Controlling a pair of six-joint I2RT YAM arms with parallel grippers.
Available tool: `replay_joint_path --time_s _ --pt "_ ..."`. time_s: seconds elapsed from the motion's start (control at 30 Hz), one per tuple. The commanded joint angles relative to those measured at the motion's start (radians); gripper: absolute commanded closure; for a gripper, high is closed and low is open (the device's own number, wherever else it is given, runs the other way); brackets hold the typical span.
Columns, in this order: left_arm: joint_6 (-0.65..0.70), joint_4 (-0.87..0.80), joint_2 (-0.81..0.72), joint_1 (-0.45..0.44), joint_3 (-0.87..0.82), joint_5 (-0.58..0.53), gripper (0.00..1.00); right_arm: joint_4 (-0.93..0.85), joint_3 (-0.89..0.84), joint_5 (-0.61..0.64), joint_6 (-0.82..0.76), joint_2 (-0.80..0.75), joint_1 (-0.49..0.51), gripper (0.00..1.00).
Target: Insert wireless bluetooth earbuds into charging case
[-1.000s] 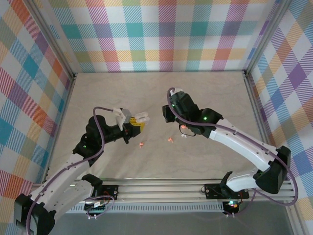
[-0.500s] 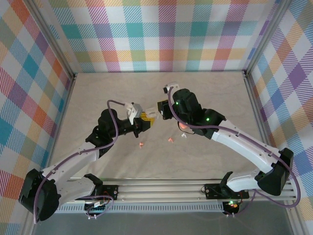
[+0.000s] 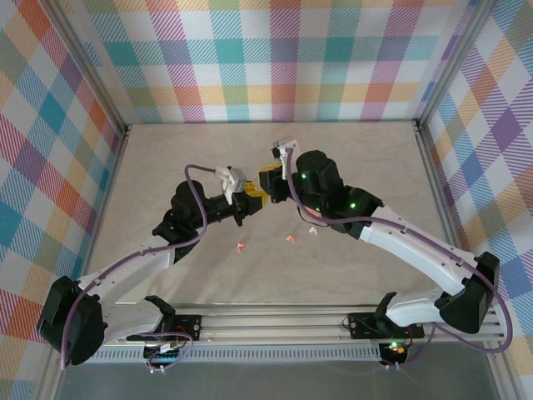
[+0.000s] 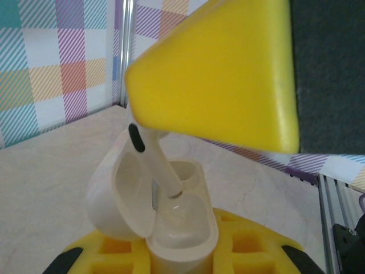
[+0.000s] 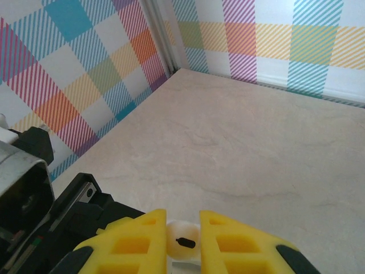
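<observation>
The left gripper (image 4: 181,254) is clenched around the open charging case (image 4: 122,200), held upright, while the right gripper (image 5: 182,242) pinches a white earbud (image 4: 162,171) whose stem tip meets the case's inner tray

The charging case (image 4: 182,237) is cream plastic, smooth and glossy, with soft highlights inside its open lid – the white earbud (image 4: 162,171) has the same polished plastic shine. The fingers (image 4: 228,74) of the right gripper (image 5: 182,242) and those of the left gripper (image 4: 182,254) are yellow plastic, matt and faintly satiny. The table (image 5: 256,142) looks like smooth, pale marble-patterned laminate with a dull finish. The walls (image 3: 275,58) carry a matt checked print – the front rail (image 3: 275,321) is bare brushed metal.
</observation>
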Motion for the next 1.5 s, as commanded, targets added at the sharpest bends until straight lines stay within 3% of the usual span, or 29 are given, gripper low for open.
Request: replay_joint_path --time_s 0.0,1.0,1.47 --pt "-0.014 0.058 0.006 -0.011 0.041 -0.012 1.0 0.063 -0.015 -0.022 -0.024 -0.018 0.004 0.82" --pt "-0.064 0.112 -0.008 -0.012 0.057 -0.043 1.0 0.237 -0.182 -0.124 -0.022 -0.066 0.005 0.8" --pt "-0.062 0.103 -0.014 -0.013 0.058 -0.044 1.0 0.221 -0.18 -0.143 -0.014 -0.058 0.005 0.68"
